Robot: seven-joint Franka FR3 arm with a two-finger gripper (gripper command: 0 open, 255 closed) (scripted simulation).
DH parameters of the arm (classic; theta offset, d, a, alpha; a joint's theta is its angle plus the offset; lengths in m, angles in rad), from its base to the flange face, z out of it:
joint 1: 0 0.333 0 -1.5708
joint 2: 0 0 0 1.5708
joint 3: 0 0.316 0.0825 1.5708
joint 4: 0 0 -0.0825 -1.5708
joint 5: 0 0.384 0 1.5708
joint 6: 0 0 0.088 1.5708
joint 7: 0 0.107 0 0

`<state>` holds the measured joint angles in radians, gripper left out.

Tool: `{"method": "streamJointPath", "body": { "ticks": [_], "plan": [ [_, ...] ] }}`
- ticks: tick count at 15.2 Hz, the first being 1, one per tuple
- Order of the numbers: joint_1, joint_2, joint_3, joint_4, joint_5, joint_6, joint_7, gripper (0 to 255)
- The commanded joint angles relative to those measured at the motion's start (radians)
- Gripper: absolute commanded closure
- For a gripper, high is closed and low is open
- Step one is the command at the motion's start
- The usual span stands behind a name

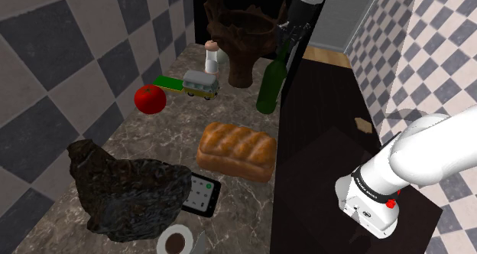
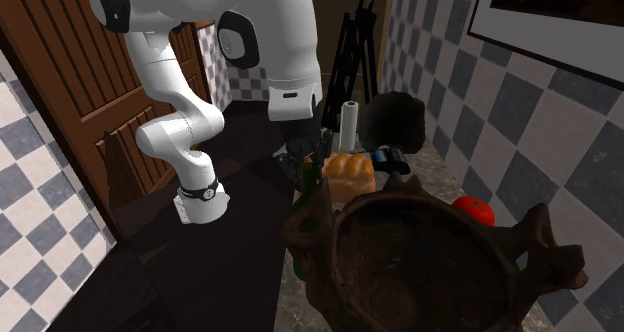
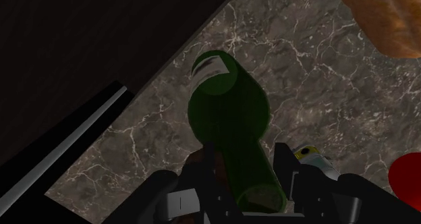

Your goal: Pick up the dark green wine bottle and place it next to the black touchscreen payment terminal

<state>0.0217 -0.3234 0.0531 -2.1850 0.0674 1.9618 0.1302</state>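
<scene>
Open around the neck of the dark green wine bottle (image 3: 226,104), the jaws of the gripper (image 3: 248,165) do not yet grip it in the wrist view, one black finger (image 3: 210,167) beside each flank of the glass.

Everything sits on a brown-grey marble counter (image 1: 153,141) with pale veins, set in a corner of walls tiled in large grey and dark checks (image 1: 46,46). The robot's stand (image 1: 321,138) is a dark brown box butted against the counter's edge. In the second exterior view a brown panelled wooden door (image 2: 60,90) stands behind the arm.

In the shoulder view the bottle (image 1: 270,84) stands at the counter's edge, just beside the stand, with the gripper (image 1: 289,35) at its top. Its long axis runs near vertical: neck up into the fingers, base down toward the marble (whether the base touches the surface, I cannot tell).

A carved brown bowl (image 1: 244,42) rises just behind the bottle. A loaf of bread (image 1: 237,149) lies nearer the camera, and the black payment terminal (image 1: 201,194) lies flat in front of the loaf, well apart from the bottle and touching a dark rocky lump (image 1: 126,187). A red tomato (image 1: 150,99) and a toy van (image 1: 201,84) sit toward the wall.
</scene>
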Motion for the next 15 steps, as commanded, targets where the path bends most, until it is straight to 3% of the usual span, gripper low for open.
{"method": "streamJointPath", "body": {
  "ticks": [1,7,15],
  "plan": [
    [0.000,0.000,0.000,0.000,0.000,0.000,0.000,255],
    [0.000,0.000,0.000,0.000,0.000,0.000,0.000,255],
    [-0.001,-0.003,-0.002,0.104,-0.003,-0.108,0.005,255]
  ]
}}
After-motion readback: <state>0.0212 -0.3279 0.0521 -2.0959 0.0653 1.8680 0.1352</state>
